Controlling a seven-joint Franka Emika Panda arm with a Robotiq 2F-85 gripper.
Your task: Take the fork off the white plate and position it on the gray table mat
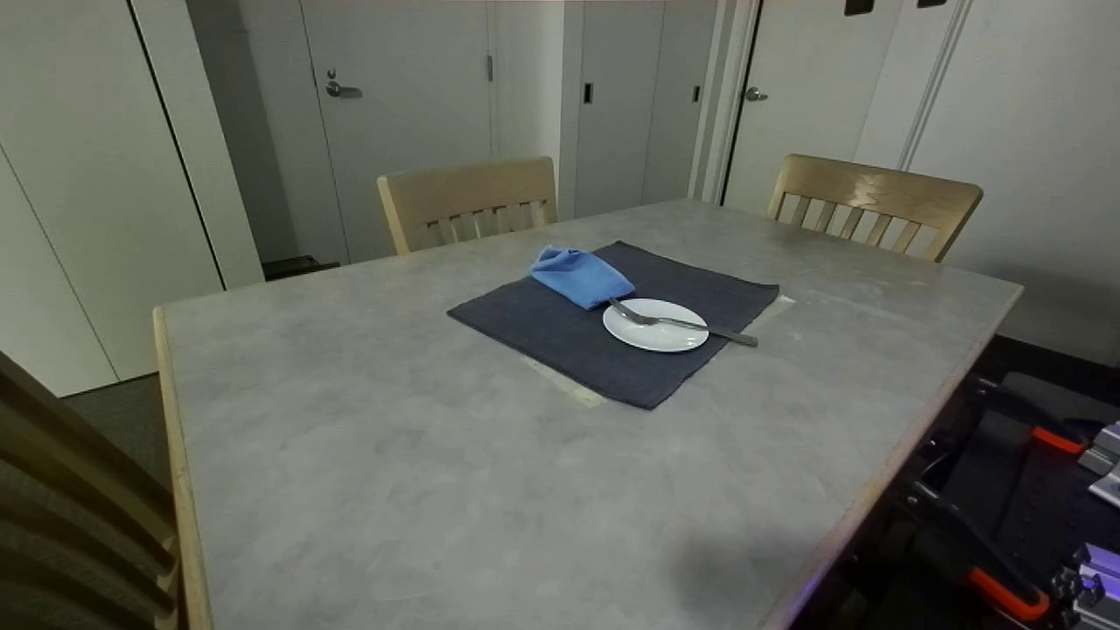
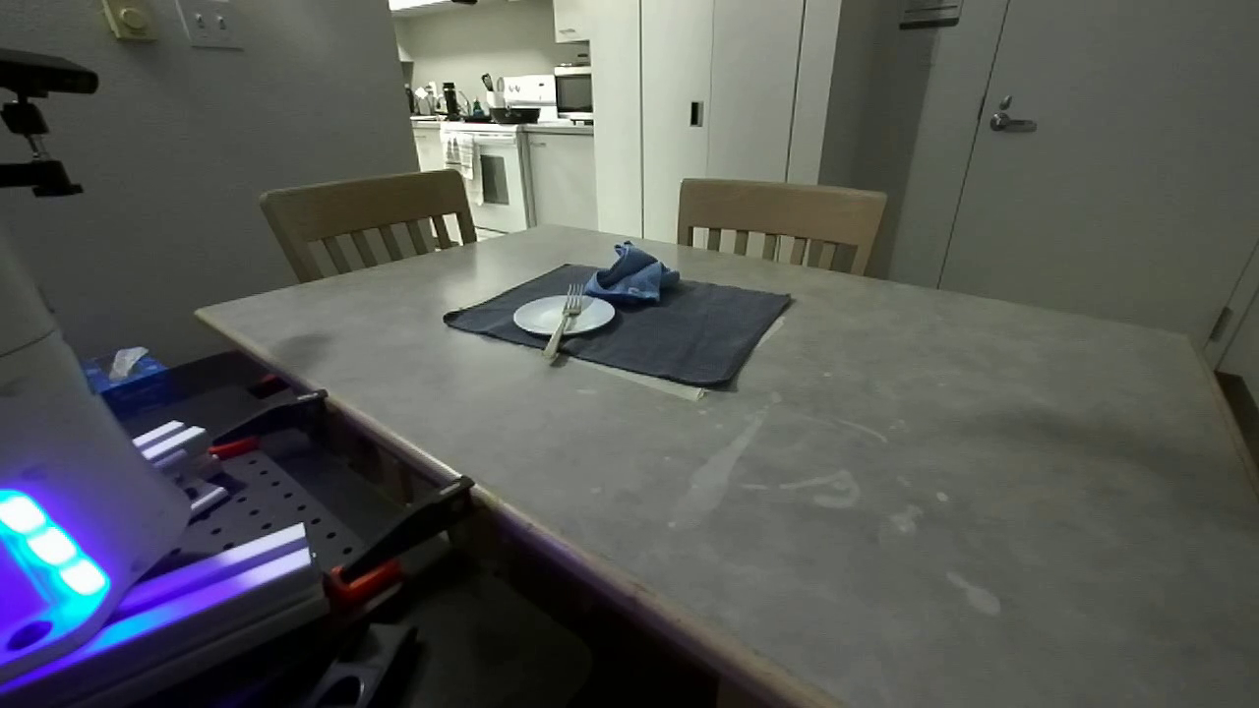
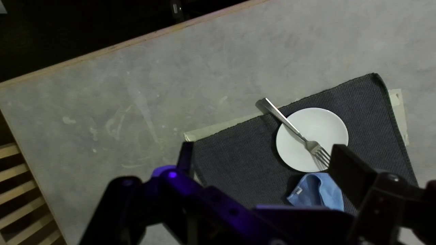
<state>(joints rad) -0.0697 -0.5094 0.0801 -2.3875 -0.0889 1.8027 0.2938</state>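
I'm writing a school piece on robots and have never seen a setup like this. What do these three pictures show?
This is a robot arm, steered by a person; part of it shows at the edge of an exterior view. Two pictures come from cameras outside the robot, looking across a table. The wrist view comes from a camera on the arm itself, looking down past the gripper, which stands open.

On the table lies a dark gray mat. A white plate rests on the mat, with a rumpled blue cloth beside it. A fork lies across the plate, its handle reaching past the mat's edge. Nothing is held: the fork has not yet been picked up.
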